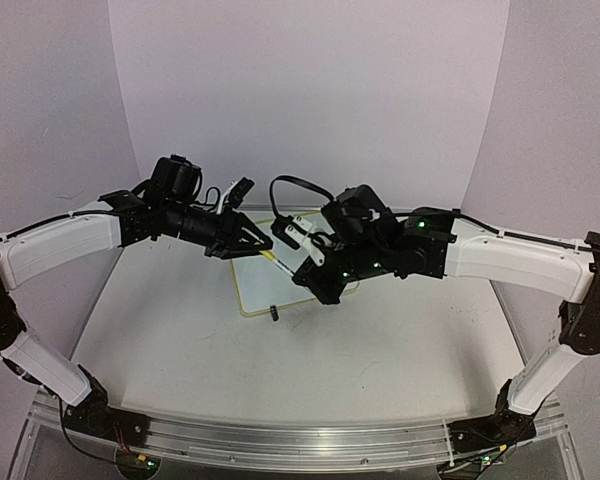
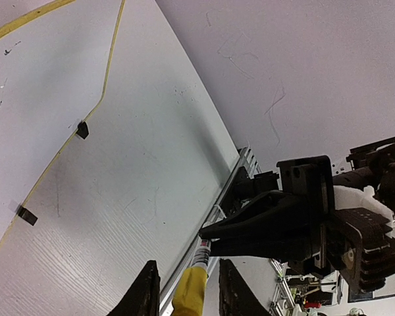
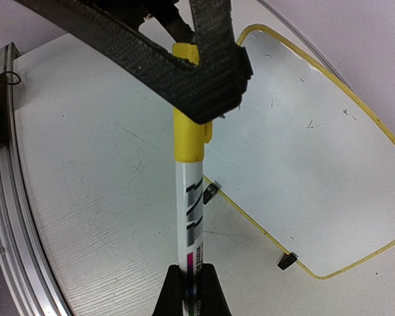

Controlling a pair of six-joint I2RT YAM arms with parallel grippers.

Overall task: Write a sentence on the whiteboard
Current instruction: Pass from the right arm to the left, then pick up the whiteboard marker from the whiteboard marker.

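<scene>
Left claw (image 2: 187,264) pinches the marker's yellow cap (image 3: 187,141); right claw (image 3: 189,271) clamps the barrel (image 3: 191,197). Uncapping calls for a straight axial pull, grips firm, clear of the whiteboard (image 3: 316,164).

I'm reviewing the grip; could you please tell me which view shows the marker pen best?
The right wrist view: the marker pen runs nearly full length, yellow cap and printed barrel clear. The left wrist view shows only its cap end; the top external view, a sliver against the whiteboard.
</scene>
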